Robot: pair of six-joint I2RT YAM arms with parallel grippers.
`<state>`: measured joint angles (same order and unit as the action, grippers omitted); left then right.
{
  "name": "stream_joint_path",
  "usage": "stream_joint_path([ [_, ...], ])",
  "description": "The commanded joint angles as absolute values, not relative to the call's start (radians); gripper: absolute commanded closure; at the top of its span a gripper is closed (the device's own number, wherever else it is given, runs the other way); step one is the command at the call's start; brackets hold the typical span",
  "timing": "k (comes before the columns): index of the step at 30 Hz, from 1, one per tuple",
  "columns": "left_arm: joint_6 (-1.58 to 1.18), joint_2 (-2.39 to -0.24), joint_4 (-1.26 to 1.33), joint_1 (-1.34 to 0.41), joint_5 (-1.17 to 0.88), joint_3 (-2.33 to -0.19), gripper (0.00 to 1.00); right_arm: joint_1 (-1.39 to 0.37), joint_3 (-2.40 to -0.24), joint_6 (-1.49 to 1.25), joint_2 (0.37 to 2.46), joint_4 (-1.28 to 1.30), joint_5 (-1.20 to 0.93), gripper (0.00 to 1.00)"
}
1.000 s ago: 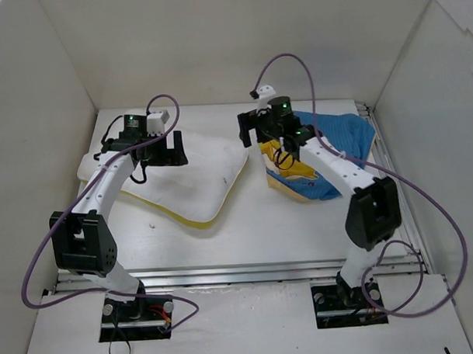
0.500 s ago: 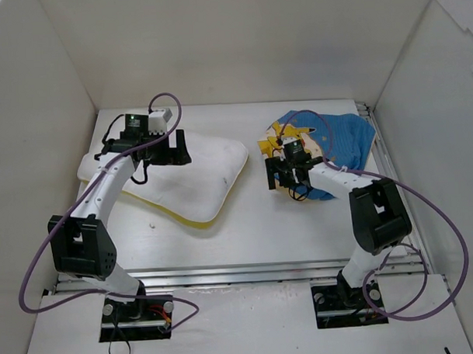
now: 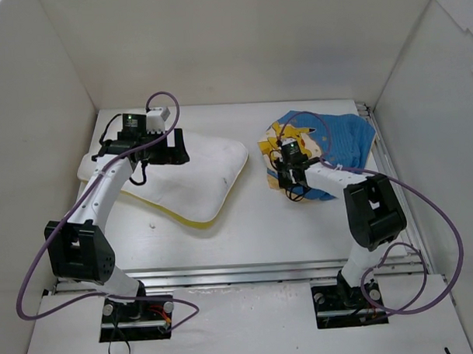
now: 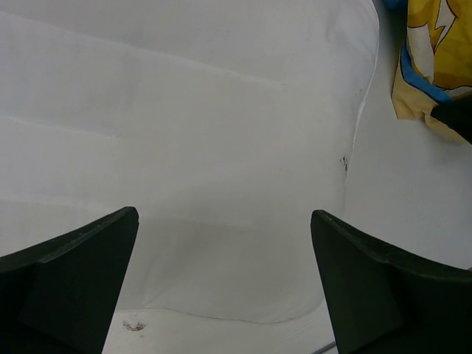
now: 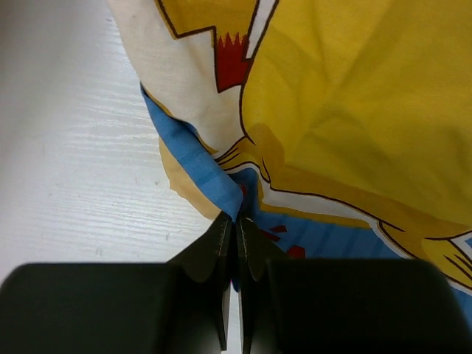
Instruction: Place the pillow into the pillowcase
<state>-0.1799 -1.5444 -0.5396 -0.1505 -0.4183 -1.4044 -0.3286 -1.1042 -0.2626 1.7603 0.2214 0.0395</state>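
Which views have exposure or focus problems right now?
Top external: even light, sharp, soft shadows only. Left wrist: the pillow is a dim grey-white, stitch lines faint; the left gripper fingers are dark and soft. Right wrist: the pillowcase print is crisp; the right gripper body is underexposed black.

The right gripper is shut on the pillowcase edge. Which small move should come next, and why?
Probably raise the right gripper slightly: it pinches the pillowcase edge, so lifting may open the mouth. The left gripper hangs open above the pillow, holding nothing.
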Motion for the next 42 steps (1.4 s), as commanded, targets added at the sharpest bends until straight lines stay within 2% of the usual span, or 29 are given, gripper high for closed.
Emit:
stream_joint_path([
  [1, -0.172, -1.488, -0.523, -0.152, -0.413, -1.456, 0.00, -0.336, -1.158, -0.281, 1.662, 0.186, -0.023, 1.00],
  [6, -0.170, -1.477, -0.522, -0.152, -0.428, -1.456, 0.00, -0.338, -1.210, -0.327, 1.432, 0.186, -0.187, 1.00],
  [14, -0.149, -1.422, -0.486, -0.152, -0.504, -1.433, 0.00, -0.336, -1.293, -0.359, 1.149, 0.183, -0.276, 1.00],
  [17, -0.149, -1.388, -0.439, -0.152, -0.710, -1.407, 0.00, -0.341, -1.333, -0.353, 1.112, 0.183, -0.313, 1.00],
  [18, -0.170, -1.378, -0.401, -0.152, -0.850, -1.390, 0.00, -0.339, -1.356, -0.350, 1.111, 0.183, -0.327, 1.00],
  [20, -0.274, -1.306, -0.208, -0.175, -0.925, -1.320, 0.00, -0.338, -1.391, -0.344, 1.114, 0.184, -0.359, 1.00],
  [23, -0.270, -1.238, -0.045, -0.256, -0.858, -1.282, 0.00, -0.341, -1.417, -0.339, 1.124, 0.184, -0.373, 1.00],
  [29, -0.083, -1.359, -0.133, -0.515, -0.688, -1.377, 0.00, -0.334, -1.446, -0.331, 1.137, 0.183, -0.380, 1.00],
  [34, -0.077, -1.396, -0.089, -0.607, -0.692, -1.306, 0.01, -0.325, -1.433, -0.331, 1.114, 0.186, -0.310, 1.00],
  [38, -0.066, -1.385, -0.069, -0.661, -0.589, -1.258, 0.00, -0.296, -1.422, -0.339, 1.121, 0.184, -0.334, 1.00],
  [42, -0.058, -1.460, -0.063, -0.681, -0.643, -1.273, 0.00, -0.296, -1.419, -0.336, 1.132, 0.184, -0.364, 1.00],
])
